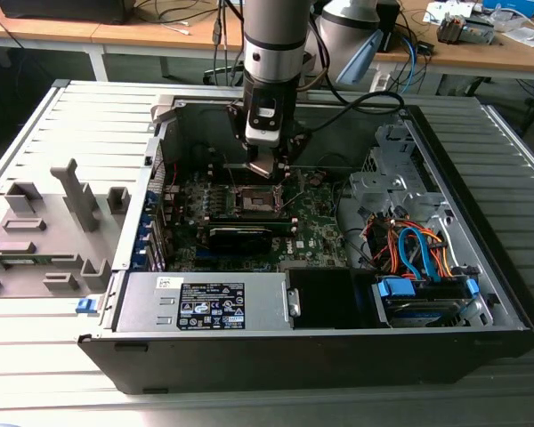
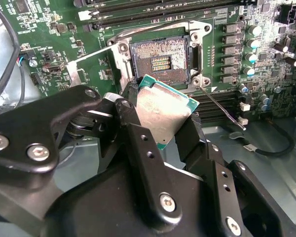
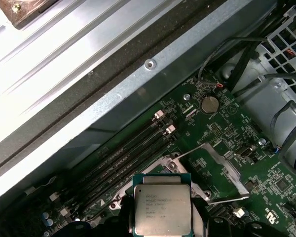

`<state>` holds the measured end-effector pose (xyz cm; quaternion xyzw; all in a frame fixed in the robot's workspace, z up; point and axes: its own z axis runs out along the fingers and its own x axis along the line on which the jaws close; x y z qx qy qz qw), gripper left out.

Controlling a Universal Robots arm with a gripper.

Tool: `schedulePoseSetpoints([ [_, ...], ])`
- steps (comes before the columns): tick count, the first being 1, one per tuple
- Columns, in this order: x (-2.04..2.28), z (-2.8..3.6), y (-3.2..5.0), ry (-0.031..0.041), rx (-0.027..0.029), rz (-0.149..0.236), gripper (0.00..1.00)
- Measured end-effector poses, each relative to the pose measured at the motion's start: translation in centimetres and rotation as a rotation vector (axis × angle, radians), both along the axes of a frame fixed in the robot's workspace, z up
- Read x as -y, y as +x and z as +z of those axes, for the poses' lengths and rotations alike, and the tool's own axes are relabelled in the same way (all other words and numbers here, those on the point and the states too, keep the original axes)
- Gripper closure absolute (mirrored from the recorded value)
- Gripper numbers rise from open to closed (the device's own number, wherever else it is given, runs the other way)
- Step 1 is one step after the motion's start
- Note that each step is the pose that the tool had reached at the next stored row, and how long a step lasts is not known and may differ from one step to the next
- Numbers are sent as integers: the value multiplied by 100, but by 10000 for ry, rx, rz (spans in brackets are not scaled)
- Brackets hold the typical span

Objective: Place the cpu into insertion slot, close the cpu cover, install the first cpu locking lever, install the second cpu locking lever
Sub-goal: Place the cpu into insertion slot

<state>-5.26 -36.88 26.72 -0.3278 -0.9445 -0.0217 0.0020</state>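
Note:
My gripper (image 2: 163,123) is shut on the cpu (image 2: 164,109), a flat square chip with a pale metal top and green rim, pinched at two opposite edges between black fingers (image 2: 138,128). In the first wrist view the cpu (image 3: 163,210) hangs just above and slightly off the open insertion slot (image 3: 173,167). The slot (image 2: 160,58) shows bare contact pins. The cpu cover (image 3: 222,168) is swung open beside it. One thin locking lever (image 2: 222,108) sticks out unlatched. In the exterior view the gripper (image 1: 265,167) hovers over the slot (image 1: 254,198) inside the computer case.
Memory slots (image 3: 123,163) and a round coin battery (image 3: 209,103) lie near the slot. A long black card (image 1: 249,236), a power supply (image 1: 209,302), a drive cage with orange and blue cables (image 1: 418,253) and the case walls (image 1: 160,133) surround the motherboard. A grey fixture (image 1: 44,231) sits outside the case.

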Motion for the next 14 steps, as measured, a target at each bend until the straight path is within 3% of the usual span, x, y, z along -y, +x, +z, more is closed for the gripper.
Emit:
schedulePoseSetpoints([
  [14,0,-7,0,0,0,-363,45],
])
